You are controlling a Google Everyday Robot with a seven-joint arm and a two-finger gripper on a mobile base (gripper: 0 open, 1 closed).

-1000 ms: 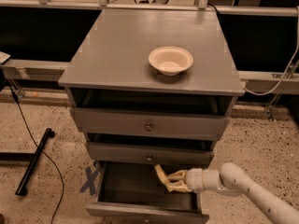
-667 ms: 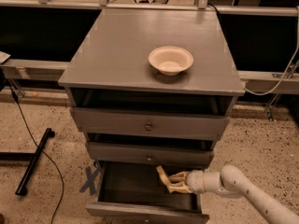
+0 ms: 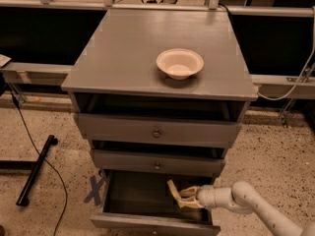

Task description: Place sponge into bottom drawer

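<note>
Height over the drawer floor is what the coming move turns on. The white two-finger gripper (image 3: 184, 197), at the end of a pale jointed arm (image 3: 246, 203), reaches in from the right. It sits inside the open bottom drawer (image 3: 147, 223) of the grey wooden cabinet (image 3: 123, 58), a wide shallow grey box pulled out past the cabinet's front edge.

Its jaws are clenched on the small soft pale-yellow sponge (image 3: 173, 187). The sponge juts out of the fingertips to the left and upward, its long axis tilted from the jaws toward the drawer's back-left corner. It hangs over the right half of the dark interior, nearer the right wall than the left. It is behind the front panel and just below the lip of the middle grey drawer with the small round knob (image 3: 157, 164).

Whether its lower end touches the floor I cannot tell (the shadow there is deep). Since the sponge lies within the drawer's outline, I judge that a release here would land it inside the walls.

The round white bowl (image 3: 179, 63) sits on the cabinet top, right of centre and well apart from the gripper.
</note>
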